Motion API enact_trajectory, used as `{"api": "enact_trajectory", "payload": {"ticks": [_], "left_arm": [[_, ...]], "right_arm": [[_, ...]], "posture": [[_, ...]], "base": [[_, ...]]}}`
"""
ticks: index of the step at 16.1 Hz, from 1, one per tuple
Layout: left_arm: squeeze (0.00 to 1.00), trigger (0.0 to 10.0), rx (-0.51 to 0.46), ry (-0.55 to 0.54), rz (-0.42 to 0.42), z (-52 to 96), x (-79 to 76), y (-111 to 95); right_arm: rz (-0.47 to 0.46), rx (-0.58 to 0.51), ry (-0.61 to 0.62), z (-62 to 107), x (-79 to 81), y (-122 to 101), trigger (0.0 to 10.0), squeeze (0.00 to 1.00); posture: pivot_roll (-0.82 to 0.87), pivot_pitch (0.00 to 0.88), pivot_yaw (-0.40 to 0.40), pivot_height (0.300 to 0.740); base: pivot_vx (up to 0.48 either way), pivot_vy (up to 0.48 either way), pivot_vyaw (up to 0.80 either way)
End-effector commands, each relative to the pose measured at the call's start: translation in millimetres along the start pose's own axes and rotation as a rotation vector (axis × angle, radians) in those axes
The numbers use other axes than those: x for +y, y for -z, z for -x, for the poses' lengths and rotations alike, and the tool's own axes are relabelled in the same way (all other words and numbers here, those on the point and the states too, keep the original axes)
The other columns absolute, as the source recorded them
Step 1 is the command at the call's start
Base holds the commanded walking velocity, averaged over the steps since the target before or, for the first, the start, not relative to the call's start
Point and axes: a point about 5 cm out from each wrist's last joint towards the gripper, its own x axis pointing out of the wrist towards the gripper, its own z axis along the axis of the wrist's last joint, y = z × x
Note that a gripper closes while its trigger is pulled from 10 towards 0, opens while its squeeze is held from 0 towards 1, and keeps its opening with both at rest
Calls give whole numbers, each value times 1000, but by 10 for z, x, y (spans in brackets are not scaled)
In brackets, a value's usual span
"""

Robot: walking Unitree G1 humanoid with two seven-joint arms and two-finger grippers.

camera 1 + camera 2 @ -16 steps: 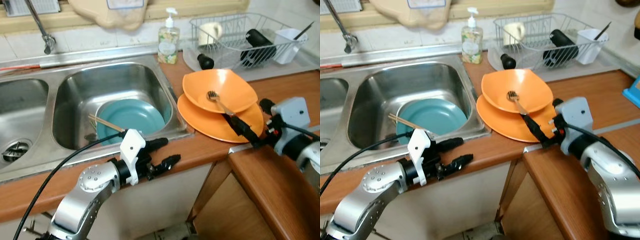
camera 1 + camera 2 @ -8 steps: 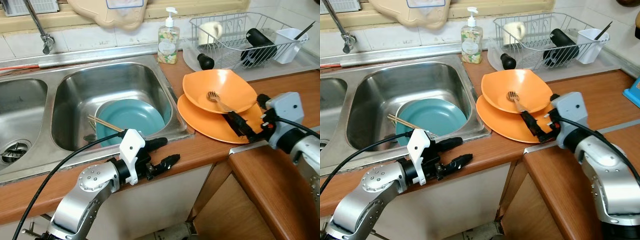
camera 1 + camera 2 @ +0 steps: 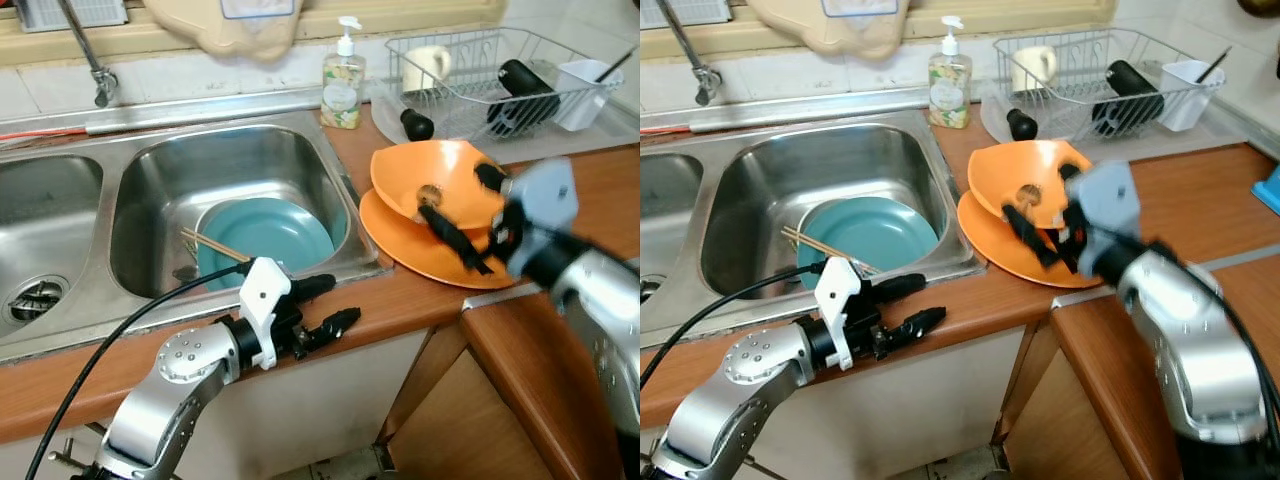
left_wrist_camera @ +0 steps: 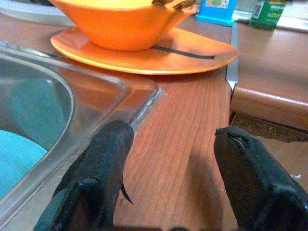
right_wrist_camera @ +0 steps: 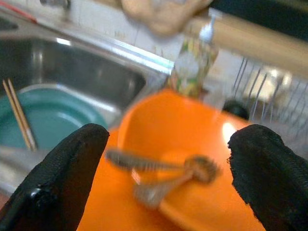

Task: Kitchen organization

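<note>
While the left gripper rests low over the wooden counter just in front of the sink's right corner, its two black fingers spread wide with nothing between them, a teal plate lies in the right basin with a pair of chopsticks across its left edge. Behind the basin stands a soap bottle. Right of the sink, an orange bowl sits on an orange plate, and a fork lies inside the bowl. The right gripper, blurred, hangs over the bowl with its fingers wide apart and empty, one to each side of the fork. At the back right is a wire dish rack holding a mug.
</note>
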Motion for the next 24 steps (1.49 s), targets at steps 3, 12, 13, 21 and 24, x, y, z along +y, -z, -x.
{"api": "enact_trajectory", "payload": {"ticks": [3, 12, 13, 21, 24], "left_arm": [[0, 10000, -1, 0, -13, -2, 9, -18], [0, 10000, -2, 13, -18, -20, 3, -19], [0, 10000, -3, 9, -17, -10, 6, -18], [0, 10000, -2, 1, -23, 11, 14, -15], [0, 10000, -3, 0, -23, 11, 15, -13]], "right_arm": [[-23, -18, 57, 125, -85, -52, 10000, 0], [-200, -29, 102, 120, 74, -5, 10000, 0], [-191, -6, 101, 87, 107, 25, 10000, 0], [-209, 101, 304, 23, 23, 208, 980, 0], [-217, 115, 326, 54, 0, 235, 0, 0]], "posture": [[-199, 0, 35, 740], [-192, 0, 29, 740], [-190, 0, 27, 740], [-186, 0, 21, 740], [-187, 0, 19, 740]], "base": [[0, 0, 0], [0, 0, 0], [0, 0, 0], [0, 0, 0], [0, 0, 0]]}}
